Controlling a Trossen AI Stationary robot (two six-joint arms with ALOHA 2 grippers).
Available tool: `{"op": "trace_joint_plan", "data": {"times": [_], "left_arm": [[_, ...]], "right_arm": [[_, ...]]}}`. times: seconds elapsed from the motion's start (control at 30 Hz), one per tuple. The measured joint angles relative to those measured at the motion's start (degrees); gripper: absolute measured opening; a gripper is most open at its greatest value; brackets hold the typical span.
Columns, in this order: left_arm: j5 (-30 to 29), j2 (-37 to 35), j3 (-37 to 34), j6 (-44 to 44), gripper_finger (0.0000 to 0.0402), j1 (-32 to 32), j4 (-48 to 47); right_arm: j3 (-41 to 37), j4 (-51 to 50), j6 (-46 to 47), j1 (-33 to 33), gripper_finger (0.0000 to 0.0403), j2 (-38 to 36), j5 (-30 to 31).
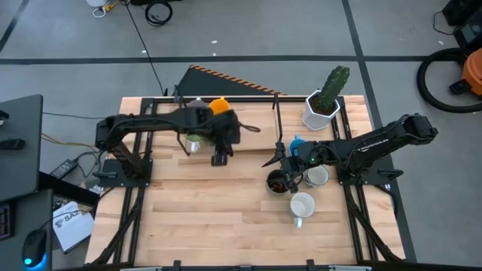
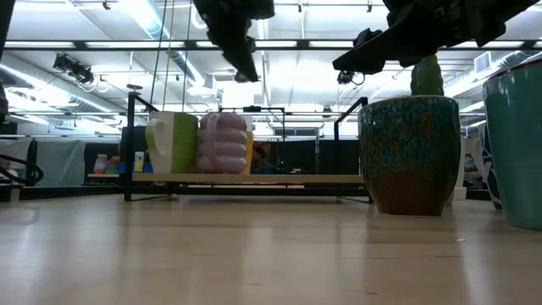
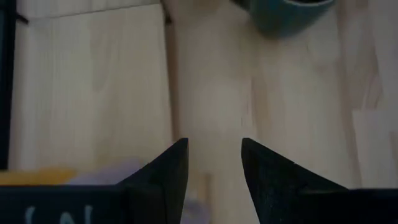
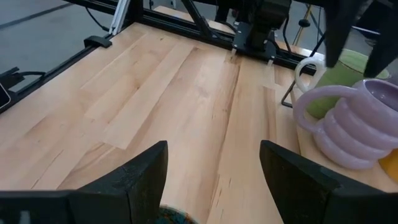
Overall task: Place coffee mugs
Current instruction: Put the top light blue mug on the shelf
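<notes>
High view: right claw (image 1: 280, 167) open above dark brown mug (image 1: 276, 181) at centre right; may tip it into white mugs (image 1: 302, 204). Left claw (image 1: 219, 159) open, empty

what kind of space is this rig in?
Likely a robotics lab or workshop: a wooden table carrying two arms on a bare concrete floor with loose cables, a desk beside it, and exposed ceiling lights in the room behind.

Bright, even ceiling light; the left wrist view is blurred, shadows soft, low foreground defocused.
</notes>
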Motion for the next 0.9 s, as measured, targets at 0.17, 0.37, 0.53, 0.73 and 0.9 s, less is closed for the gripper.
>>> {"op": "trace_joint_plan", "data": {"times": [0.17, 0.37, 0.53, 0.73, 0.9], "left_arm": [[-1.0, -3.7, -8.9, -3.9, 0.0155, -2.8, 7.3], [-1.0, -9.3, -20.9, -11.9, 0.0155, -7.4, 21.7], [-2.3, -12.2, -30.1, -15.4, 0.0155, -12.9, 36.1], [-8.3, -12.3, -37.5, -13.2, 0.0155, -17.3, 46.1], [-12.6, -13.7, -41.3, -6.7, 0.0155, -17.5, 47.7]], "right_arm": [[0.0, -1.4, 0.3, 0.0, 0.026, 0.0, 0.0], [0.0, -2.3, 1.4, 0.1, 0.026, -0.1, 0.0], [0.0, -0.6, 2.8, 0.1, 0.026, -0.1, -0.1], [0.8, 0.0, 6.8, 0.0, 0.0253, -0.1, -0.6], [4.7, -4.6, 9.8, -1.5, 0.0247, -0.1, 0.8]]}}
